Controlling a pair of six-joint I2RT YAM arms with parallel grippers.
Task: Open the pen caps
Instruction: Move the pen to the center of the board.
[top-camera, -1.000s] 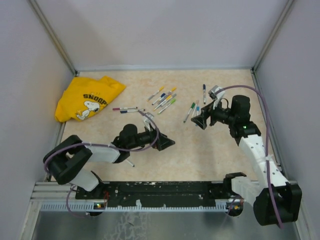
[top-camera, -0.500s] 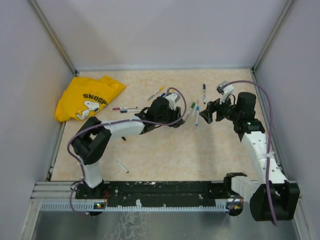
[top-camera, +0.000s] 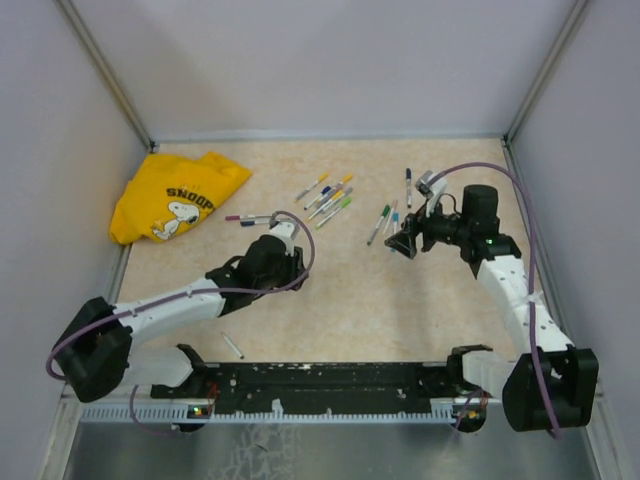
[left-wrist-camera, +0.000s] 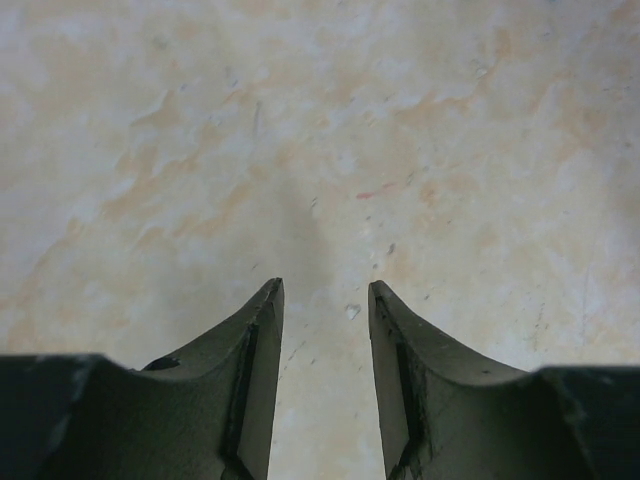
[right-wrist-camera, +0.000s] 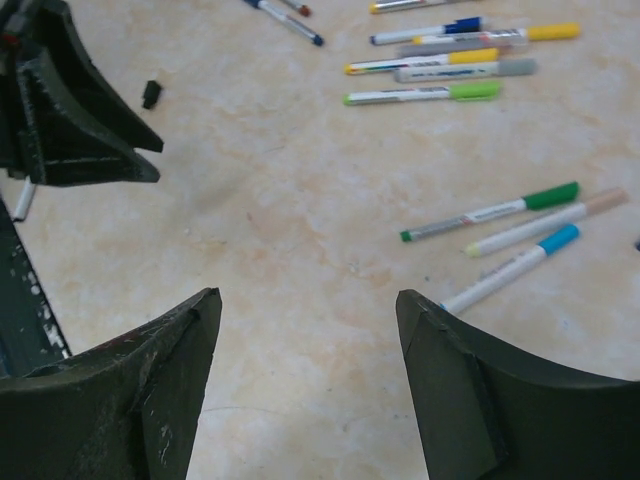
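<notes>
**A:** Where are the pen caps (right-wrist-camera: 552, 195)?

**B:** Almost all of them sit on their pens. In the right wrist view, a green cap, a beige cap (right-wrist-camera: 605, 202) and a blue cap (right-wrist-camera: 558, 240) close three pens. These pens lie side by side at 2 o'clock from the right gripper (right-wrist-camera: 305, 300). Farther away, at 1 o'clock, a group of pens (right-wrist-camera: 440, 62) carries yellow, blue, grey and light green caps.

**A:** Is any cap off?

**B:** A small black stub (right-wrist-camera: 151, 94) lies alone on the tabletop (right-wrist-camera: 290, 210), at 11 o'clock. It looks like a cap, but I cannot say for sure.

**A:** And the grippers?

**B:** The right gripper has its fingers wide apart, with nothing between them. The left gripper (left-wrist-camera: 325, 290) has a narrow gap between its fingers and also holds nothing. Under it there is only bare tabletop, and the black stub is near it.

**A:** What else is there?

**B:** In the top view, a yellow shirt (top-camera: 175, 195) lies at 10 o'clock on the tabletop. Two pens (top-camera: 255, 218) are just beside it, at its 3 o'clock. One lone pen (top-camera: 232, 345) lies at 7 o'clock, near the arm bases.
</notes>
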